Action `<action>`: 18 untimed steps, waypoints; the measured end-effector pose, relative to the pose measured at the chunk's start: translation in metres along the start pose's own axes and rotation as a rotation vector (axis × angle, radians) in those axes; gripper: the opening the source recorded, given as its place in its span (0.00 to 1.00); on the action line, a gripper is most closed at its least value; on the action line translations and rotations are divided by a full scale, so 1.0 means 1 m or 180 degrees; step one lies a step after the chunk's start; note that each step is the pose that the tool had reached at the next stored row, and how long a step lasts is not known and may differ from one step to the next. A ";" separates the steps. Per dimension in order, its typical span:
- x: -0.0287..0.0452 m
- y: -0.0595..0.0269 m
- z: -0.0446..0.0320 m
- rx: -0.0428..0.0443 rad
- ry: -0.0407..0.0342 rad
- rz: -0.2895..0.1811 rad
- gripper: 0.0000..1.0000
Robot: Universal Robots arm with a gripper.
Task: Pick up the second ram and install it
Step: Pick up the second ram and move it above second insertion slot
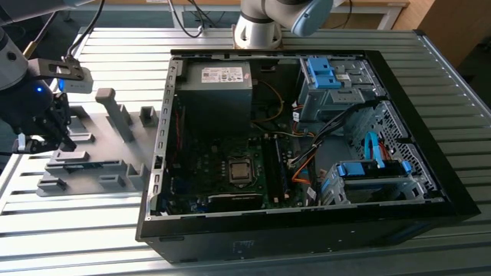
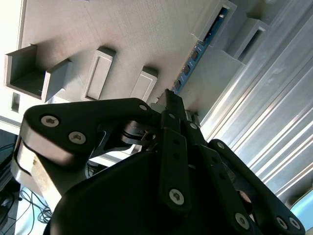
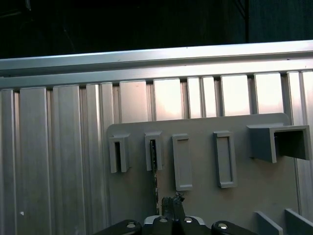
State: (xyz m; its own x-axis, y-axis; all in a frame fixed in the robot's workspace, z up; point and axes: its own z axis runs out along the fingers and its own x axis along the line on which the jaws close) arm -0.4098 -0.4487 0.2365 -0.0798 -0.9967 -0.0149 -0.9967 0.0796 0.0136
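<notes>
One arm, one gripper [image 1: 46, 140], low over one grey tray [image 1: 92, 150] on the ribbed metal counter [image 1: 77, 230], at the exterior view's left. One ram [image 2: 195, 51] shows: thin stick standing on edge in a narrow slotted holder of the tray [image 2: 122, 29], blue-green chips along its side. In both wrist views the gripper [image 2: 168, 100] sits right at the ram's near end. It is shut, but I cannot tell whether it has hold of the stick. In the first wrist view the ram [image 3: 155, 181] runs as a thin line from the second slot block toward the gripper [image 3: 172, 205]. The tray [image 3: 205, 210] has five upright blocks in one row there: two narrow slotted, two flat rectangular, one large U-shaped. One open PC case [image 1: 307, 233] lies just beside the tray, with two blue drive caddies [image 1: 322, 72] inside.
</notes>
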 end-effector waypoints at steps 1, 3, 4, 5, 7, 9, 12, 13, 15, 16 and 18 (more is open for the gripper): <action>0.0000 0.0000 0.0000 0.0000 0.0000 0.0000 0.11; 0.0000 0.0000 0.0001 -0.0001 0.0001 -0.0056 0.11; 0.0000 0.0000 0.0000 -0.0002 0.0001 -0.0108 0.11; 0.0000 0.0000 0.0000 -0.0002 0.0002 -0.0133 0.11; 0.0000 0.0000 0.0001 -0.0002 0.0002 -0.0134 0.11; 0.0000 0.0000 0.0001 -0.0002 0.0002 -0.0134 0.11; 0.0000 0.0000 0.0001 -0.0002 0.0002 -0.0134 0.11; 0.0000 0.0000 0.0001 -0.0002 0.0002 -0.0134 0.11; 0.0000 0.0000 0.0001 -0.0002 0.0002 -0.0134 0.11; 0.0000 0.0000 0.0001 -0.0002 0.0002 -0.0134 0.11; 0.0000 0.0000 0.0001 -0.0002 0.0002 -0.0134 0.11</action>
State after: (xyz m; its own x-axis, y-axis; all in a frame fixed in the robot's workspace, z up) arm -0.4098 -0.4486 0.2364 -0.0377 -0.9992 -0.0149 -0.9992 0.0375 0.0136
